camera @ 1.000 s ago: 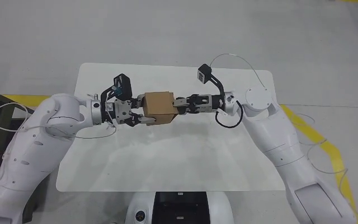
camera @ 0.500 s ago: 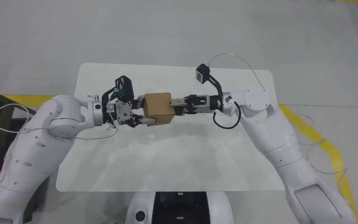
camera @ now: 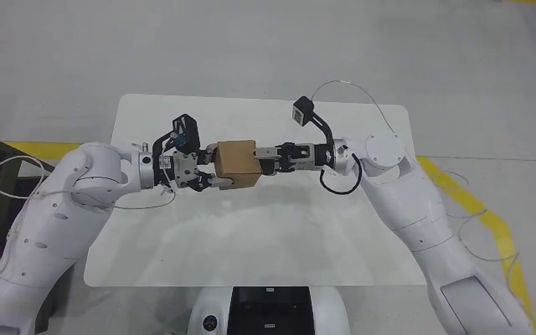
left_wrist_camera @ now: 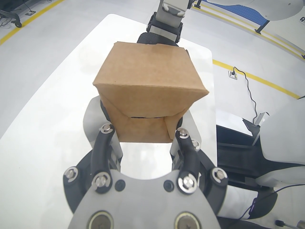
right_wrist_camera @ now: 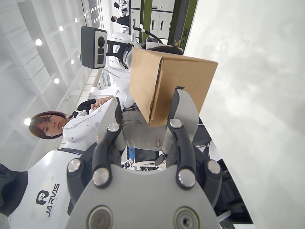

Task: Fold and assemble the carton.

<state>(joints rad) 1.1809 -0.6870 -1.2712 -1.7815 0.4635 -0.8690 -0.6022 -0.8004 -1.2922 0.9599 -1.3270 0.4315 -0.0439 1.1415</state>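
Observation:
The brown carton (camera: 236, 162) hangs above the white table (camera: 251, 243), between my two grippers. My left gripper (camera: 205, 167) is shut on its left end. In the left wrist view the fingers (left_wrist_camera: 95, 110) clamp the tapered, folded-in end of the carton (left_wrist_camera: 147, 77). My right gripper (camera: 261, 156) meets the carton's right end and is open. In the right wrist view one finger (right_wrist_camera: 183, 106) lies flat against a side of the carton (right_wrist_camera: 185, 72), the other stands apart, and a carton edge sits between them. The carton's far end is hidden.
The table is bare around the arms, with free room in front and behind. A loose white cable (camera: 352, 88) arcs over the right arm near the table's back right corner. Yellow floor lines (camera: 469, 201) run past the table's right side.
My right gripper has opened partway at the carton, and the carton and left gripper have stayed nearly in place.

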